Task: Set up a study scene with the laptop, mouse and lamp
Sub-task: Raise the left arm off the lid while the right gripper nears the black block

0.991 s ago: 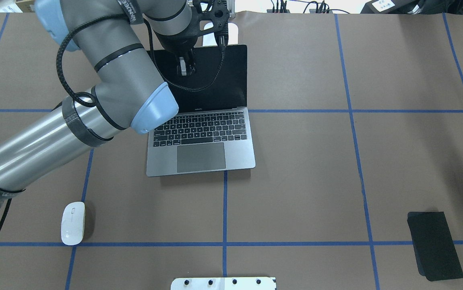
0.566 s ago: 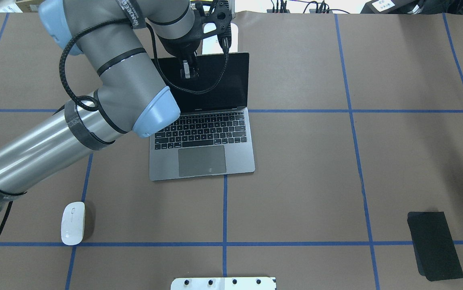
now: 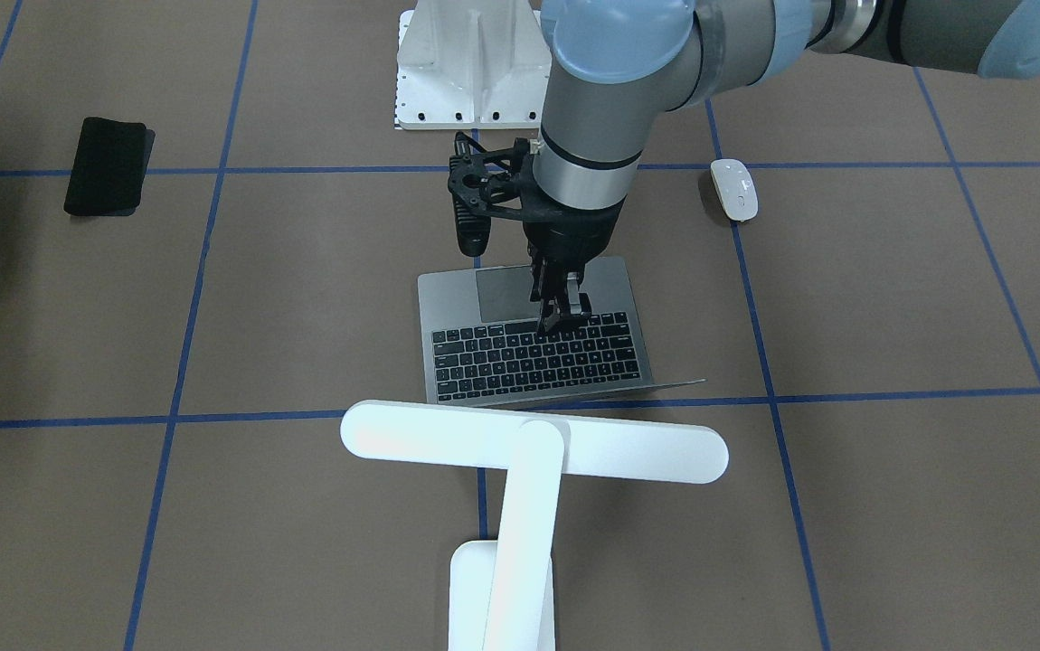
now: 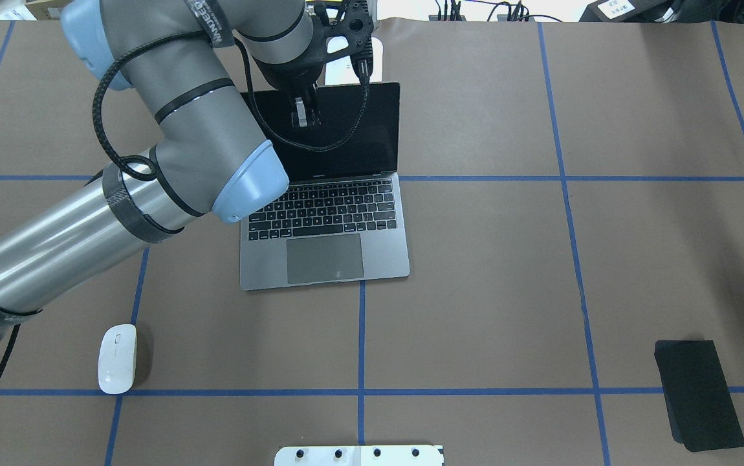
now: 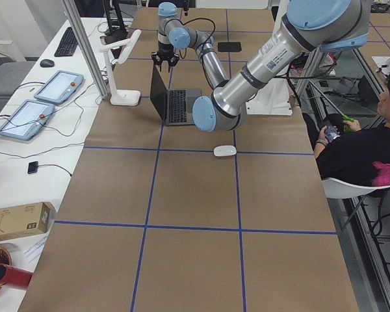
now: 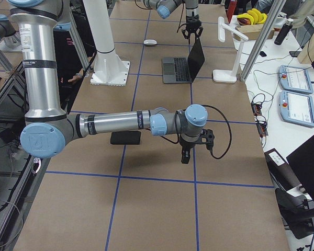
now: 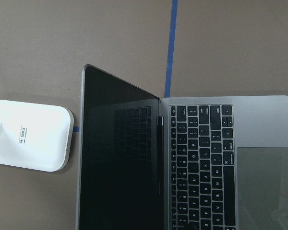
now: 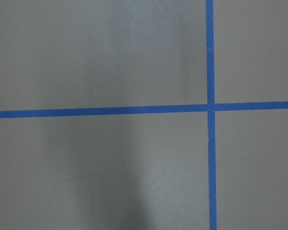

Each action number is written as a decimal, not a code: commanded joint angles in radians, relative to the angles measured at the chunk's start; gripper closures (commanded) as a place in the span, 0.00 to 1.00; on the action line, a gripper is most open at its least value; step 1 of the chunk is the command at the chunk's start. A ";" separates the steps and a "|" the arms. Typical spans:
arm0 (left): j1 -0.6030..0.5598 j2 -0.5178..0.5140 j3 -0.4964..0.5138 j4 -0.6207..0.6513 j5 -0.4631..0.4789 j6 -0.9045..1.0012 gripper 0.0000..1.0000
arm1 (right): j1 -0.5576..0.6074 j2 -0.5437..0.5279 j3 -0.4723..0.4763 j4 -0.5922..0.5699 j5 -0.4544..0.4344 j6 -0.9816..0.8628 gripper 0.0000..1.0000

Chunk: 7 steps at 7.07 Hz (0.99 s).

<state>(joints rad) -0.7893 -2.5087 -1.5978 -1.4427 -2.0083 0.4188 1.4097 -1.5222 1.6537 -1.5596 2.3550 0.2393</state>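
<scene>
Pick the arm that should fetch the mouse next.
Left. The mouse lies on that side, and the left claw hangs over the laptop nearby. The right claw is far across, by the black mat.

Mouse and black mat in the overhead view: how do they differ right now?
The mouse is white, glossy and oval; the black mat is dark and rectangular. The mouse is the smaller of the two, the black mat clearly larger. The mouse lies on the robot's left side of the table, the black mat on its right. Both lie flat near the robot's edge, with nothing touching them.
</scene>
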 commanded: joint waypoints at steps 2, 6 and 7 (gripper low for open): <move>-0.005 0.118 -0.149 0.005 -0.006 -0.002 0.41 | 0.000 0.000 0.051 0.001 0.010 0.000 0.00; -0.123 0.365 -0.402 0.015 -0.090 -0.161 0.00 | -0.002 -0.006 0.220 0.000 0.076 -0.001 0.00; -0.205 0.449 -0.415 0.013 -0.172 -0.167 0.00 | -0.003 -0.018 0.251 0.001 0.084 -0.001 0.00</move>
<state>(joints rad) -0.9109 -2.1532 -1.9829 -1.4287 -2.0981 0.2752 1.4083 -1.5277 1.8610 -1.5596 2.4196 0.2378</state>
